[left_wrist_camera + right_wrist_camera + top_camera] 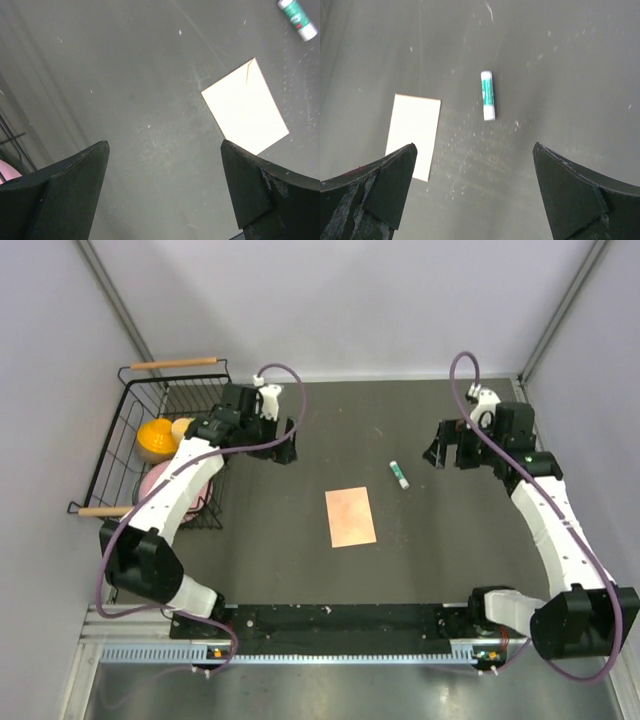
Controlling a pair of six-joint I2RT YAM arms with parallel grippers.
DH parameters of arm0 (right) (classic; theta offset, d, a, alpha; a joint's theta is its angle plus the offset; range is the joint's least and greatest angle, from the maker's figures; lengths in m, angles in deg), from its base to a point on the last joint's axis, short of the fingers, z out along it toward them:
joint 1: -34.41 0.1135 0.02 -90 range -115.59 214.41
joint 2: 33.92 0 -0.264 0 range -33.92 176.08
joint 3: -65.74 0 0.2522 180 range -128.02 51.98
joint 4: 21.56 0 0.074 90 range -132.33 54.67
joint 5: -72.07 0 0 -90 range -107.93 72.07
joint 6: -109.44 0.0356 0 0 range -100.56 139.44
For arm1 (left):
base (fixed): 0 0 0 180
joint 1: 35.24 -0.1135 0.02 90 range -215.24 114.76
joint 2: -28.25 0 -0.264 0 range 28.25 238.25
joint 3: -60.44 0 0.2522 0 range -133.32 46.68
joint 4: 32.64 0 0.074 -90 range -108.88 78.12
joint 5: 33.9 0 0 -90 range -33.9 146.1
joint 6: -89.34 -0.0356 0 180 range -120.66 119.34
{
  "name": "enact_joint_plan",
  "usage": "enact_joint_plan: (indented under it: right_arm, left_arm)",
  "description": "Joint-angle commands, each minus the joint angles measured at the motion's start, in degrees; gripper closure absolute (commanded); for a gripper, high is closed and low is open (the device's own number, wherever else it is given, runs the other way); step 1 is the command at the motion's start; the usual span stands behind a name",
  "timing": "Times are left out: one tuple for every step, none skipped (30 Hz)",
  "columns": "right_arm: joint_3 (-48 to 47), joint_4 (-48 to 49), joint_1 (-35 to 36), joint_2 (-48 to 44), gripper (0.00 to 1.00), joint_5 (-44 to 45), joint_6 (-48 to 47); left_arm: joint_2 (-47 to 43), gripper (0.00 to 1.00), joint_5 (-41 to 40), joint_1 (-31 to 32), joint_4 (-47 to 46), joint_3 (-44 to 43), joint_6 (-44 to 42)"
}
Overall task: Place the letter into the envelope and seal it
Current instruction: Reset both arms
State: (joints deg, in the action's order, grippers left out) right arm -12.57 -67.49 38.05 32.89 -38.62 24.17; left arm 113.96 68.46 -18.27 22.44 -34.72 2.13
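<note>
The peach envelope (350, 517) lies flat in the middle of the dark table, its flap not visibly raised. It shows washed-out pale in the left wrist view (245, 107) and the right wrist view (414, 135). No separate letter is in view. A white-and-green glue stick (399, 474) lies just to its upper right, also in the left wrist view (297, 19) and right wrist view (488, 95). My left gripper (283, 453) hovers open and empty at the far left. My right gripper (448, 455) hovers open and empty at the far right.
A black wire basket (125, 445) with wooden handles stands at the far left and holds an orange-yellow object (157, 438) and a pink one (160, 480). Grey walls enclose the table on three sides.
</note>
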Motion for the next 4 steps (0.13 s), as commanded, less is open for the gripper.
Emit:
enact_joint_plan:
  right_arm:
    - [4.00, 1.31, 0.31, -4.66, 0.01, -0.06, -0.86]
    - [4.26, 1.49, 0.32, -5.54, 0.01, -0.05, -1.04]
    - [4.61, 1.58, 1.10, -6.85, 0.01, 0.12, -1.48]
    - [4.87, 1.49, 1.54, -7.47, 0.01, 0.30, -2.35]
  left_arm:
    - [-4.15, 0.01, -5.94, 0.96, -3.26, 2.83, 0.20]
    - [-4.50, 0.01, -6.38, 1.22, -3.26, 3.01, -0.06]
    - [-5.28, 0.01, -7.69, 1.57, -3.35, 3.01, -0.32]
    - [-5.81, 0.01, -8.31, 2.27, -3.35, 3.09, -0.59]
